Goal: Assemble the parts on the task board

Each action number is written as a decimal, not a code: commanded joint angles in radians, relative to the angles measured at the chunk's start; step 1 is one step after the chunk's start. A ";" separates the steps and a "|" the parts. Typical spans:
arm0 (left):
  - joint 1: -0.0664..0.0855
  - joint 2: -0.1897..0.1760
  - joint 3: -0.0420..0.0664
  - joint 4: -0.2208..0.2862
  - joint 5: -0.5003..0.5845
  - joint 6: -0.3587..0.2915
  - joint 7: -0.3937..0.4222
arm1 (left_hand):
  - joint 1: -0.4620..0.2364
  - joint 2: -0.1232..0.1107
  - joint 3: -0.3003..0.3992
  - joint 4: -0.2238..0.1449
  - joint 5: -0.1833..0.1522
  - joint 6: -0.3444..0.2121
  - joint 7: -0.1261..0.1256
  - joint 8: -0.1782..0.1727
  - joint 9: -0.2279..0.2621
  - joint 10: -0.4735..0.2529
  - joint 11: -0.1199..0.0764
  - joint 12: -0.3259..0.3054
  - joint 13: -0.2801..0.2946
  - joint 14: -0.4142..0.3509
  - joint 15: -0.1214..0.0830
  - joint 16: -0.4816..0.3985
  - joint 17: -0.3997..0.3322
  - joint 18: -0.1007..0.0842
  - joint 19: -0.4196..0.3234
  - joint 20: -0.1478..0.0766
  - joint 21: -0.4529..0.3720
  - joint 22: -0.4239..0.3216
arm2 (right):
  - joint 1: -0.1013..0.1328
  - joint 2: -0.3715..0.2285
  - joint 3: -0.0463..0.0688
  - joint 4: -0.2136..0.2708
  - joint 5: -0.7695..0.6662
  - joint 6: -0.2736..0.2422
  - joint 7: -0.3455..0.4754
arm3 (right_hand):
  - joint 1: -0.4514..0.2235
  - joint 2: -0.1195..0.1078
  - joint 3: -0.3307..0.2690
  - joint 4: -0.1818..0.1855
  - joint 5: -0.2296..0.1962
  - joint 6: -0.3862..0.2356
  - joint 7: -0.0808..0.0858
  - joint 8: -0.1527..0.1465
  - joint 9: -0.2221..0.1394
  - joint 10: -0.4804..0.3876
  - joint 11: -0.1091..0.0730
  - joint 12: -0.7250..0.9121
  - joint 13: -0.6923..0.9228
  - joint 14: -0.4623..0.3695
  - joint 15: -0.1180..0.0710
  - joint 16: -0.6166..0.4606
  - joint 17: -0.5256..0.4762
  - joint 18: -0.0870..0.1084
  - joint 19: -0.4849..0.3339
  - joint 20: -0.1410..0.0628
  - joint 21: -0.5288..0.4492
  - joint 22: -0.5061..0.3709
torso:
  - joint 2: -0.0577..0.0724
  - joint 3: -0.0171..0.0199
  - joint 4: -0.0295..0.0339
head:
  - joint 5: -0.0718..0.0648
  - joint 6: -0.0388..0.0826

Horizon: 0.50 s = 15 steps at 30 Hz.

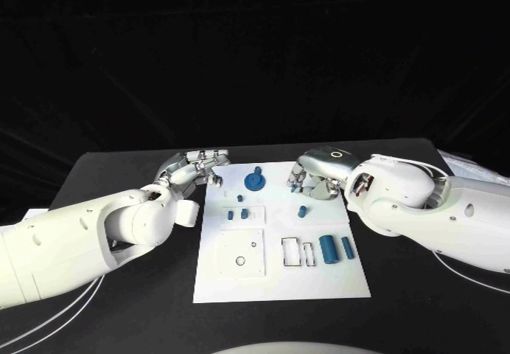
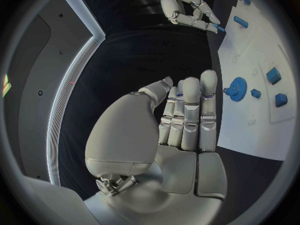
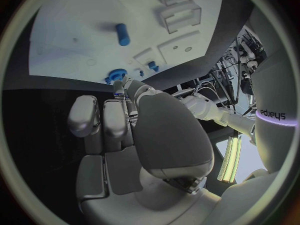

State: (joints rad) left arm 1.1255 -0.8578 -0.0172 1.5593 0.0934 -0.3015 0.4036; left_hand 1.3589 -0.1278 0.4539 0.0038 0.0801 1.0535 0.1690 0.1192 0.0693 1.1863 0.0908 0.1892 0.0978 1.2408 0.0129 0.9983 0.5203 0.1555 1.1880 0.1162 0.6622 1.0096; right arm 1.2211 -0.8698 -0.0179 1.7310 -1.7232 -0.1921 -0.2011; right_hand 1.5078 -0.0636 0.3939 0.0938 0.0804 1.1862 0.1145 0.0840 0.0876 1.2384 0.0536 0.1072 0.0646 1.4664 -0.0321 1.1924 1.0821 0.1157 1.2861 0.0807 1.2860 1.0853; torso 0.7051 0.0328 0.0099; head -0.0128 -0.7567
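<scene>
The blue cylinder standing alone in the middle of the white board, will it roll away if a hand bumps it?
No, more likely tip over. The blue cylinder looks round and smooth, standing upright on the task board. It seems small and stiff, so likely light and easily knocked.

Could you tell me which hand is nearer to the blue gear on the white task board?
Left, narrowly. The left hand sits just off the board's far left edge, beside the blue gear; the right hand hovers over the board's far right side, slightly farther off.
</scene>
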 commanded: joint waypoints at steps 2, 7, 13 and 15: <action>0.000 0.004 0.001 0.003 0.004 0.023 0.001 | 0.002 0.005 -0.008 0.000 0.001 -0.005 0.000 0.004 -0.001 -0.009 0.000 0.003 0.002 -0.002 -0.004 -0.005 -0.001 0.020 -0.001 -0.004 -0.005 -0.001 | -0.017 0.027 -0.003 0.025 0.034 0.001 0.013 | -0.009 0.001 0.004 0.000 -0.007 0.003 0.005 0.001 0.000 0.004 0.003 -0.003 0.000 0.033 0.009 0.004 0.001 -0.013 0.007 0.002 0.006 0.001 | 0.000 -0.0013 0.0008 | 0.014 -0.006; 0.000 0.006 0.001 0.005 0.004 0.025 0.000 | 0.002 0.005 -0.008 0.000 0.001 -0.005 0.000 0.004 -0.001 -0.009 0.000 0.003 0.002 -0.002 -0.004 -0.005 -0.001 0.020 -0.001 -0.004 -0.005 -0.001 | -0.057 0.074 -0.008 0.031 0.030 0.021 0.027 | -0.010 0.000 0.006 -0.001 -0.007 0.002 0.006 0.000 0.000 0.003 0.004 -0.004 0.000 0.032 0.009 0.004 0.000 -0.012 0.006 0.002 0.005 0.001 | 0.001 -0.0016 0.0014 | 0.032 -0.014; 0.000 0.006 0.000 0.010 0.004 0.023 -0.001 | 0.002 0.005 -0.008 0.000 0.001 -0.005 0.000 0.004 -0.001 -0.009 0.000 0.003 0.002 -0.002 -0.004 -0.005 -0.001 0.020 -0.001 -0.004 -0.005 -0.001 | -0.096 0.123 -0.015 -0.004 0.027 0.053 0.044 | -0.013 -0.003 0.010 -0.006 -0.008 0.000 0.008 -0.002 0.000 0.001 0.005 -0.008 0.000 0.032 0.010 0.003 -0.002 -0.012 0.004 0.003 0.004 -0.002 | 0.002 -0.0017 0.0008 | 0.042 -0.022; 0.000 0.006 0.000 0.012 0.004 0.023 -0.002 | 0.002 0.005 -0.008 0.000 0.001 -0.005 0.000 0.004 -0.001 -0.009 0.000 0.003 0.002 -0.002 -0.004 -0.005 -0.001 0.020 -0.001 -0.004 -0.005 -0.001 | -0.106 0.135 -0.017 -0.015 0.024 0.064 0.048 | -0.013 -0.004 0.011 -0.007 -0.008 0.000 0.008 -0.003 0.000 0.000 0.006 -0.009 0.000 0.032 0.010 0.004 -0.002 -0.012 0.004 0.003 0.004 -0.002 | 0.002 -0.0018 0.0017 | 0.046 -0.025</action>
State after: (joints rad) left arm 1.1255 -0.8539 -0.0173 1.5673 0.0935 -0.2973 0.4000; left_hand 1.3589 -0.1278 0.4540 0.0039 0.0801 1.0535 0.1690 0.1192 0.0694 1.1863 0.0908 0.1891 0.0980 1.2405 0.0131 0.9983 0.5205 0.1554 1.1880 0.1162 0.6622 1.0097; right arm 1.1188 -0.7391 -0.0341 1.7212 -1.6947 -0.1690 -0.1763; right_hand 1.5026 -0.0688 0.4008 0.0871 0.0753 1.1860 0.1151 0.0762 0.0874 1.2384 0.0539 0.1015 0.0635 1.4627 -0.0285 1.1923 1.0810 0.1156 1.2860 0.0807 1.2859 1.0837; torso 0.7070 0.0310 0.0108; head 0.0281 -0.7780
